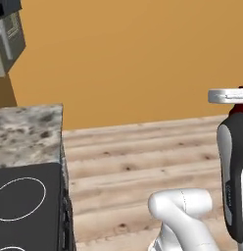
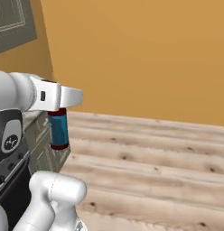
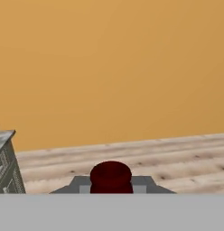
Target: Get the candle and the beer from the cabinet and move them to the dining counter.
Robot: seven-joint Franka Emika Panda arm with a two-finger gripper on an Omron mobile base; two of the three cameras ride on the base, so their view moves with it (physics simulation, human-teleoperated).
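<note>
One gripper (image 3: 111, 188) is all I steer, and its two dark fingers are clamped on the beer (image 2: 58, 128), a smooth cylindrical blue can with dark red ends. It hangs upright above pale wood-plank flooring, just beside the corner of a mottled stone counter (image 1: 28, 132).

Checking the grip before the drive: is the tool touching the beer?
Touching. In the hand view the tool has its fingers pressed against both sides of the beer with no gap.

A marble counter (image 1: 26, 130) bears a black cooktop (image 1: 25, 206) above plank floor (image 1: 143, 157).
</note>
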